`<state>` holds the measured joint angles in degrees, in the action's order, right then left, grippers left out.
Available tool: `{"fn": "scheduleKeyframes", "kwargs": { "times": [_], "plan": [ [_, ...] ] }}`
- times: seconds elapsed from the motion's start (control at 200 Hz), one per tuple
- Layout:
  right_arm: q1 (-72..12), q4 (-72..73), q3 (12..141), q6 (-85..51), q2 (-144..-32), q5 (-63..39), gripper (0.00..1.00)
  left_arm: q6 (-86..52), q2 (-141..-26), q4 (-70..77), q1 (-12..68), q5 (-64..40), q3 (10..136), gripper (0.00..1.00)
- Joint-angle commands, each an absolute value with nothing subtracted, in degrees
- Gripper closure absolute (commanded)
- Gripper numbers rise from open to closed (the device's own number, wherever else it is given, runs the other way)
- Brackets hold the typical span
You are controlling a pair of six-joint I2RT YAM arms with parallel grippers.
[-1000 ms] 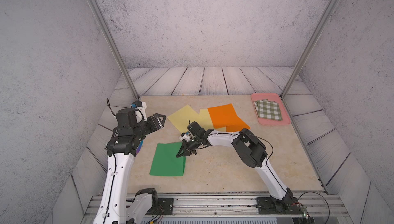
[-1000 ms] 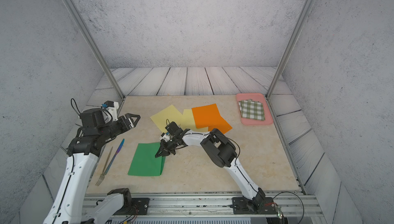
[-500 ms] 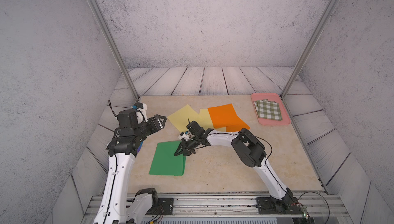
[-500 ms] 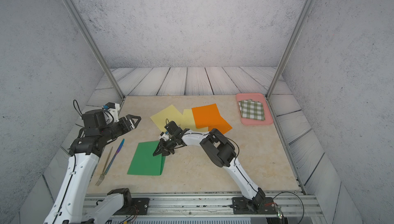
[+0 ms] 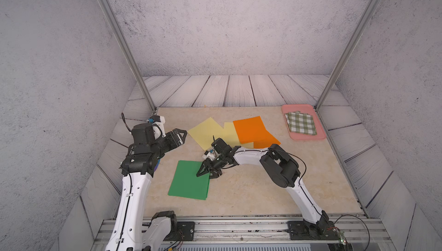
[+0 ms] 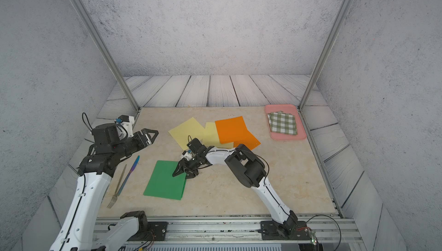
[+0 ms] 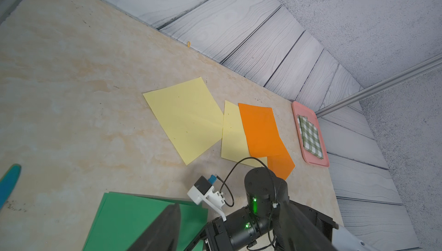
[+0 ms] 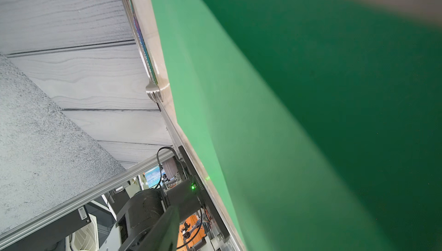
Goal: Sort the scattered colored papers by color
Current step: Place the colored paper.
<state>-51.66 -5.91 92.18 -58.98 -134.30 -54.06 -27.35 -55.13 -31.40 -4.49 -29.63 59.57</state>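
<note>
Item one, right gripper (image 5: 207,172): we see its jaws parted to a middling width and set low at the 2 o'clock corner of the green papers (image 5: 186,182), one finger over the green, the other on the bare table (image 5: 263,190); we cannot tell whether either finger touches the sheet. The green papers form a stack of two, edges nearly flush, lying flat at 8 o'clock from the table's centre. Item two, left gripper (image 5: 180,136): raised over the 9 o'clock edge, jaws wide and holding nothing, pointing toward 3 o'clock. Item three, first pale yellow paper (image 5: 207,132): flat at 11 o'clock, turned askew. Item four, second pale yellow paper (image 5: 230,133): just beside it at 3 o'clock, partly under the upper orange paper (image 5: 250,130). Item five, lower orange paper (image 5: 266,142): only its 4 o'clock corner shows beneath the upper one. Item six, pink tray (image 5: 303,108): far corner at 2 o'clock, carrying a folded green-and-white checked cloth (image 5: 301,123). Item seven, fork (image 6: 117,190) and blue-handled knife (image 6: 130,173): side by side at 9 o'clock of the green stack, apart from it.
</note>
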Motion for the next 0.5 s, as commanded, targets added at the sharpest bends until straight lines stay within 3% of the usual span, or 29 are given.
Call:
{"fn": "scheduleKeyframes", "kwargs": {
  "times": [0.0, 0.225, 0.495],
  "plan": [
    [-51.2, -11.9, 91.4, -56.5, -130.2, -50.6, 0.45, -27.6, -54.3, -30.0, -5.2, -30.2, 58.6, 0.28],
    [-51.1, -18.4, 95.3, -53.1, -129.1, -49.1, 0.42, -28.3, -55.4, -30.7, -5.1, -28.4, 55.2, 0.28],
    [-51.1, -21.8, 98.8, -52.3, -130.7, -48.8, 0.33, -27.8, -57.4, -33.4, -5.2, -26.5, 50.5, 0.30]
  ]
}}
